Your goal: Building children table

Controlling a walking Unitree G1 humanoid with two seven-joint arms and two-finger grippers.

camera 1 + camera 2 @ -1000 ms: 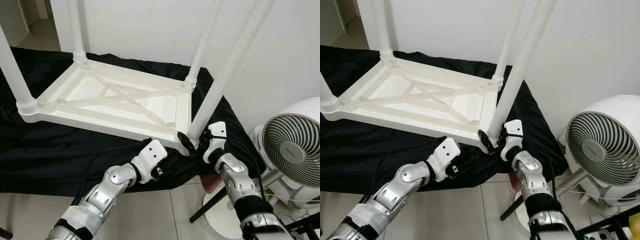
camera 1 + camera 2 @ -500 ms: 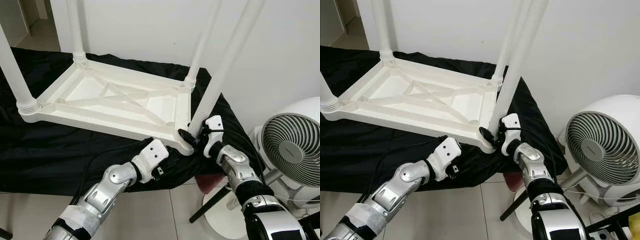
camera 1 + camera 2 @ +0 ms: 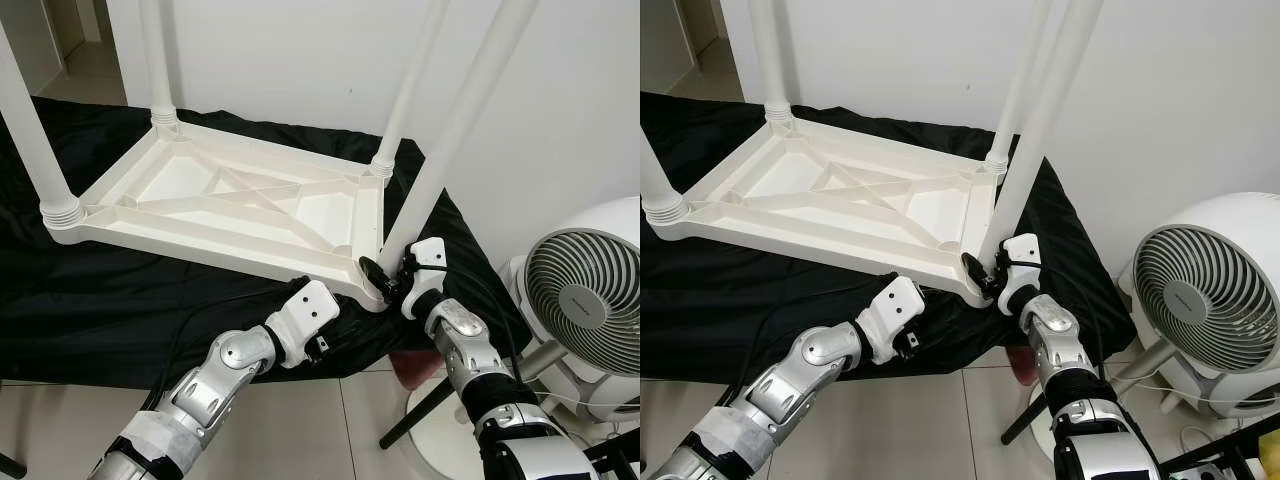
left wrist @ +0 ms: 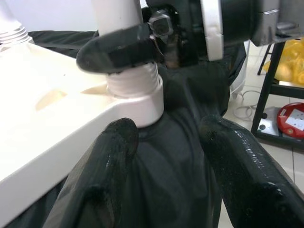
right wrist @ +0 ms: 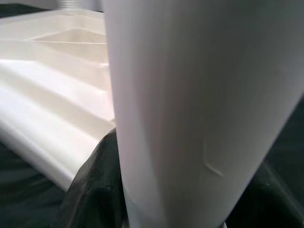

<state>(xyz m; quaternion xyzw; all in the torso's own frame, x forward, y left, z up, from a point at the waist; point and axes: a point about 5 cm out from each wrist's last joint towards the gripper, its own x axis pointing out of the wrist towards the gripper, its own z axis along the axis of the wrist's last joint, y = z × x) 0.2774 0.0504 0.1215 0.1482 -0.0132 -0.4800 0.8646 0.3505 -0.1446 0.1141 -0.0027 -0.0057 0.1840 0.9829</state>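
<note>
Since earlier, right gripper (image 3: 385,283) shifts slightly, clamped on fourth leg (image 3: 455,125) (threads showing); three seated; left gripper (image 4: 166,142) open, idle.

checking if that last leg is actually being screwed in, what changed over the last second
The right gripper stays clamped on the near-right leg at its threaded base, and its wrist has rolled a little, as if turning the leg. The leg's tilt looks much the same. The left gripper still hovers open just below that corner of the upturned tabletop. The other three legs, black cloth and fan are unchanged.
</note>
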